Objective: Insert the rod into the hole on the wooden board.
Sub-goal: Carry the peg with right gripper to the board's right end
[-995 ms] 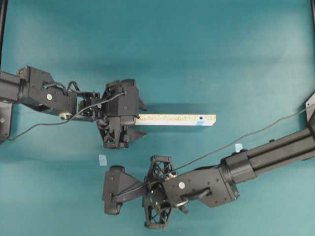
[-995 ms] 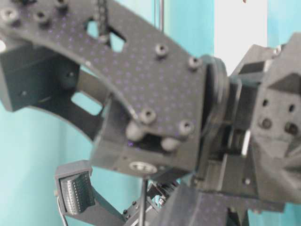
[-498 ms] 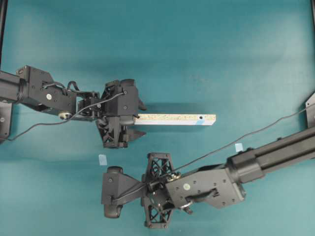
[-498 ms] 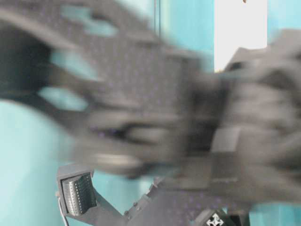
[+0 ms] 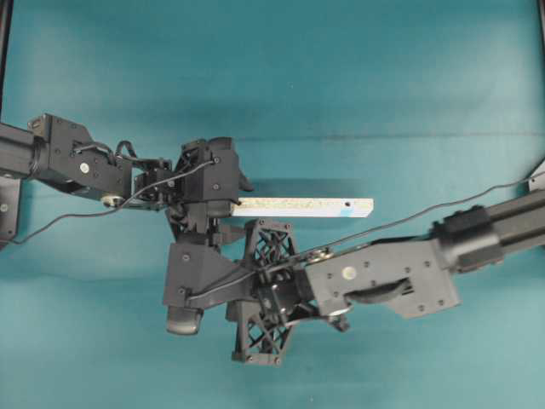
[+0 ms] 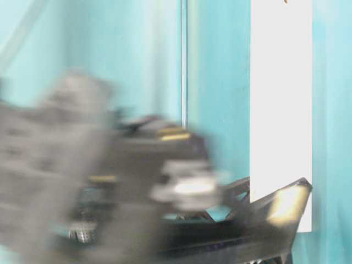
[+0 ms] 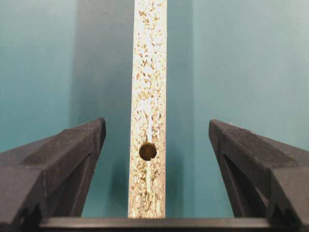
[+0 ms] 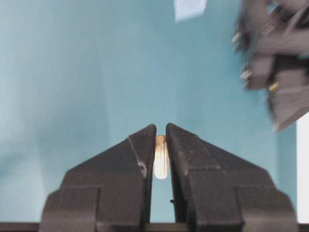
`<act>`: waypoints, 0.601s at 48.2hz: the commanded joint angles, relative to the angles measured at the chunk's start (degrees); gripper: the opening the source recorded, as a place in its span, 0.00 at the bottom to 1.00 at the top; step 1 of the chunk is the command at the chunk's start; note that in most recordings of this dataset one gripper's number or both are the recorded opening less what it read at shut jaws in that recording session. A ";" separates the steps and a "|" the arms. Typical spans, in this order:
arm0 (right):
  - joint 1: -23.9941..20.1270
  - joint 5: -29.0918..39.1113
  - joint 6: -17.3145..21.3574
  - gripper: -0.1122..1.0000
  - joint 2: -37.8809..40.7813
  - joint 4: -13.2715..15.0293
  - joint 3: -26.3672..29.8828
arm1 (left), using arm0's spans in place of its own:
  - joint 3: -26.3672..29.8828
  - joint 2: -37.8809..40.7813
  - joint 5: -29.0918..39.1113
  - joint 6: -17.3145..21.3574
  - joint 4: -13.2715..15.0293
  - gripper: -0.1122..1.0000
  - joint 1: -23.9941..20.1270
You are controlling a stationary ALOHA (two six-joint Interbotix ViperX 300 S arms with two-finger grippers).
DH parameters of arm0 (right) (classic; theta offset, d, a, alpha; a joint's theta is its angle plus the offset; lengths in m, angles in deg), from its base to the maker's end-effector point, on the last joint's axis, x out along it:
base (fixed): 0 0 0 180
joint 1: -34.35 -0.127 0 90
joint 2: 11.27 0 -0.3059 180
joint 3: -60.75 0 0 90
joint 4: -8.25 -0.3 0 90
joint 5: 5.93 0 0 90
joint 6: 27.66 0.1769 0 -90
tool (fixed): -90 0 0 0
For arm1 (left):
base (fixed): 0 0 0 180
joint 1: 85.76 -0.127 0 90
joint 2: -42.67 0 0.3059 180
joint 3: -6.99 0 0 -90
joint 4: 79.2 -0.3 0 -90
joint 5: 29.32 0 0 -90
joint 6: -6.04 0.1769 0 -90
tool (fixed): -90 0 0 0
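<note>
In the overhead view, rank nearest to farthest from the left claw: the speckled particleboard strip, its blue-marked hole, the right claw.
1. Speckled particleboard strip: between its jaws.
2. Blue-marked hole, rightward, and right claw, below: too close to call.

Left end effector [image 5: 223, 207] at wooden board [image 5: 304, 207] end; hole [image 5: 347, 205] opposite.

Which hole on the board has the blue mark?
The hole at the board's free right end in the overhead view; the other hole, between the open left gripper's jaws, shows no blue.
</note>
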 commanded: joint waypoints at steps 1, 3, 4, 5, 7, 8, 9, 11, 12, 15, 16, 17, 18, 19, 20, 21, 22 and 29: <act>-0.09 -2.90 -0.09 0.19 -4.31 2.55 -1.14 | 0.26 -0.79 -0.26 -0.26 0.00 0.94 0.18; -0.09 -4.13 0.09 0.19 -5.19 3.69 -2.55 | 0.26 -0.88 -0.26 -0.26 0.09 0.94 0.18; 0.00 -4.92 0.18 0.19 -5.71 4.31 -3.34 | 0.26 -0.79 -0.18 -0.26 0.00 0.94 0.18; 0.00 -5.71 0.26 0.19 -6.24 4.66 -4.13 | 0.26 -0.88 -0.18 -0.26 0.00 0.94 0.18; 0.09 -7.73 0.35 0.19 -7.56 5.54 -6.24 | 0.26 -0.79 -0.18 -0.26 0.00 0.94 0.18; 0.18 -8.61 0.44 0.19 -8.09 5.80 -7.12 | 0.26 -0.79 -0.18 -0.26 0.09 0.94 0.18; 0.26 -9.49 0.44 0.19 -8.70 5.98 -8.09 | 0.26 -0.79 -0.18 -0.26 0.00 0.94 0.18; 0.44 -11.25 0.53 0.19 -9.84 5.98 -9.93 | 0.26 -0.88 -0.18 -0.26 0.00 0.94 0.18; 0.62 -12.13 0.53 0.19 -10.46 5.98 -10.72 | 0.26 -0.88 -0.18 -0.26 0.00 0.94 0.18; 1.05 -14.50 0.53 0.19 -12.30 5.89 -13.18 | 0.35 -0.88 -0.18 -0.26 0.00 0.94 0.18; 1.23 -15.29 0.53 0.19 -12.92 5.98 -14.06 | 0.35 -0.88 -0.18 -0.26 0.09 0.94 0.18; 1.41 -16.00 0.53 0.19 -13.62 5.98 -14.85 | 0.35 -0.88 -0.18 -0.26 0.00 0.94 0.18; 1.58 -16.88 0.53 0.19 -14.15 5.98 -15.82 | 0.44 -0.79 -0.18 -0.26 0.00 0.94 0.18; 1.76 -17.58 0.53 0.19 -14.77 6.06 -16.61 | 0.35 -0.88 -0.18 -0.26 0.00 0.94 0.18; 1.93 -18.28 0.53 0.19 -15.38 6.15 -17.31 | 0.44 -0.88 -0.18 -0.26 0.00 0.94 0.18; 2.20 -18.98 0.53 0.19 -16.08 6.15 -18.28 | 0.44 -0.88 -0.18 -0.26 0.09 0.94 0.18; 2.37 -19.69 0.44 0.19 -16.61 6.15 -19.07 | 0.35 -0.88 -0.18 -0.26 0.00 0.94 0.18; 3.96 -25.40 0.18 0.19 -20.57 7.29 -25.22 | 0.26 -0.79 -0.18 -0.26 0.00 0.94 0.18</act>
